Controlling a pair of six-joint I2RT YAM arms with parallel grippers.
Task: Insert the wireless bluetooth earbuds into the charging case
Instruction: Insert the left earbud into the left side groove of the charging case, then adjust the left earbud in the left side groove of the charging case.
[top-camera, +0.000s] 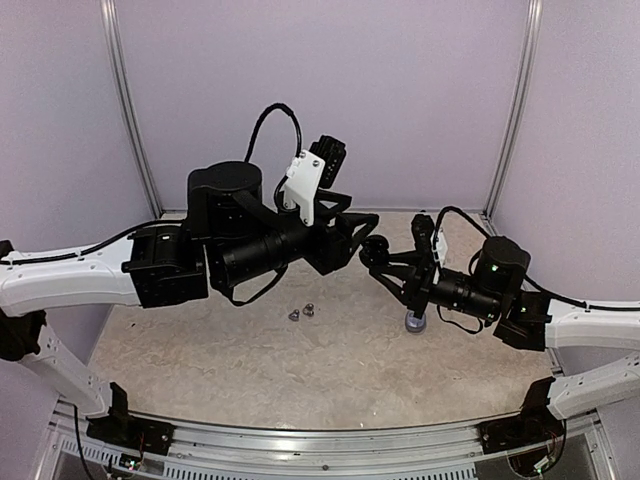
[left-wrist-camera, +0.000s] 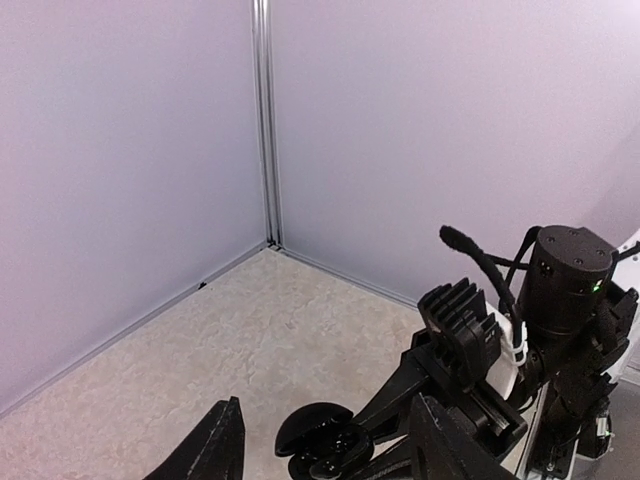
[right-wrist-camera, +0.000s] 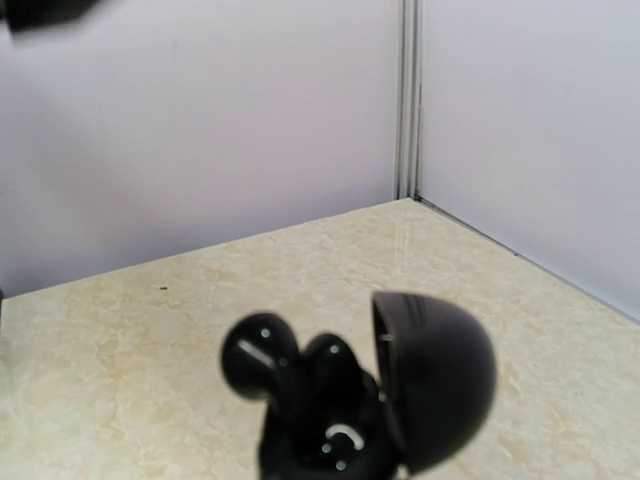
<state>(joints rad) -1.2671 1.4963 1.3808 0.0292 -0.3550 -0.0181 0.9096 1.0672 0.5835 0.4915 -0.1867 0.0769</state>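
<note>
A black earbud (right-wrist-camera: 260, 350) lies in the open case (right-wrist-camera: 435, 385) gripped by the closed right gripper (top-camera: 378, 256), the left gripper (left-wrist-camera: 328, 425) held open beside it; silvery earbuds (top-camera: 301, 312), well apart from the case, lie on the table.

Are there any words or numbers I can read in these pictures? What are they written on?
No text can be read in any view.
charging case: shiny black, only glints of light, no print.
right arm: a little green light, no label that shows.
silvery earbuds: too small to show any mark.
</note>
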